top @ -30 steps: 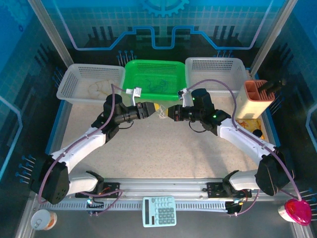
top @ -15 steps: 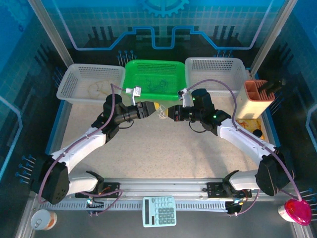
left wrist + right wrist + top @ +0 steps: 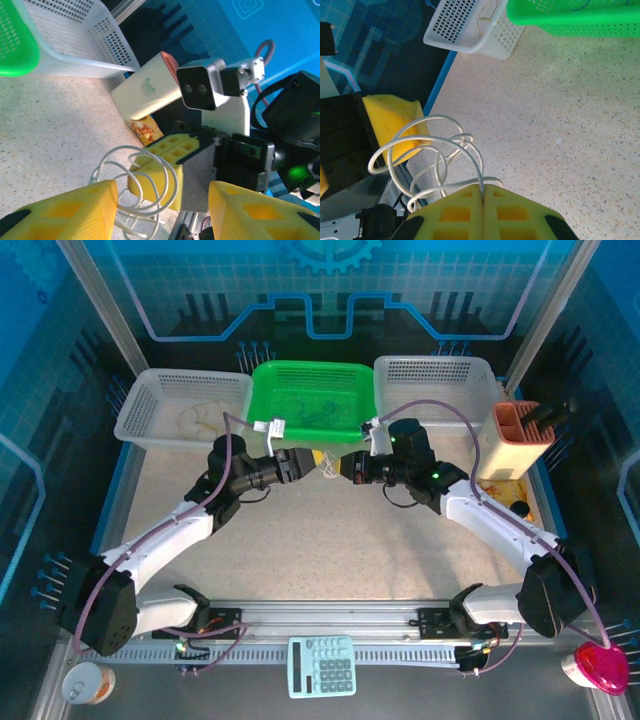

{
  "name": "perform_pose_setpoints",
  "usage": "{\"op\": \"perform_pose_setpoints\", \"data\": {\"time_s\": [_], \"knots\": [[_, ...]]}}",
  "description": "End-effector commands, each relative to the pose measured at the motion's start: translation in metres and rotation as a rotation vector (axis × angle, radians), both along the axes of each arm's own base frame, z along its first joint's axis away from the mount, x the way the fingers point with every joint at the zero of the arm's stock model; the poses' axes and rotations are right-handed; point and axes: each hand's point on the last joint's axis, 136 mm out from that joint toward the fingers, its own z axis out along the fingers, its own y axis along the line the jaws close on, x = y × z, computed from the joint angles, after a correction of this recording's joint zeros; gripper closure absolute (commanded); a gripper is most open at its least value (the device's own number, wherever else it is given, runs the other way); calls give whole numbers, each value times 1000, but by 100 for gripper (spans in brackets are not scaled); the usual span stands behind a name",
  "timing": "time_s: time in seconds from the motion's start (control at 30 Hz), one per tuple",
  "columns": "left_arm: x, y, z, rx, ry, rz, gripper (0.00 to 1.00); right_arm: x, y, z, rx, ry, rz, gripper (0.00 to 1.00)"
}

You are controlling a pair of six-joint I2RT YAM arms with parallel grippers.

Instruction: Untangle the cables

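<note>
A pale white curly cable [image 3: 326, 468] hangs in loops between my two grippers, just in front of the green basket [image 3: 310, 390]. My right gripper [image 3: 345, 468] is shut on one strand; in the right wrist view its yellow fingers [image 3: 483, 192] pinch the cable [image 3: 435, 118] where the loops meet. My left gripper [image 3: 305, 464] faces it with jaws wide apart. In the left wrist view [image 3: 162, 205] the cable [image 3: 131, 148] lies beside one yellow finger, not clamped. Dark blue cables [image 3: 318, 416] lie inside the green basket.
A white basket [image 3: 150, 412] at back left holds a pale cord [image 3: 195, 420]. Another white basket [image 3: 435, 368] stands at back right, beside an orange holder [image 3: 515, 440]. A calculator [image 3: 322, 665], a cup [image 3: 85, 683] and a pink object [image 3: 600, 665] sit along the near rail.
My left gripper's jaws have spread further apart. Both grippers have stayed almost in place. The right gripper stays shut on the cable.
</note>
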Motion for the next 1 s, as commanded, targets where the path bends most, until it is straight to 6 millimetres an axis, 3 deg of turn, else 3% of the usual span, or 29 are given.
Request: {"op": "perform_pose_setpoints", "data": {"time_s": [0.0,0.43,0.77,0.87,0.9,0.97], "knots": [[-8,-9,8,-21,-50,-45,46,-2,-3,8,17,-18,3,100],[0,-4,-10,42,-26,19,51,-3,-5,11,20,-24,0,100],[3,0,-23,93,-11,47,81,-4,-4,18,37,-30,5,100],[5,-1,-22,95,-12,49,91,-5,-4,21,44,-35,9,100],[6,0,-21,94,-14,54,99,-5,-4,21,41,-35,6,100],[7,1,-16,88,-23,67,100,-5,-7,20,32,-37,2,100]]}}
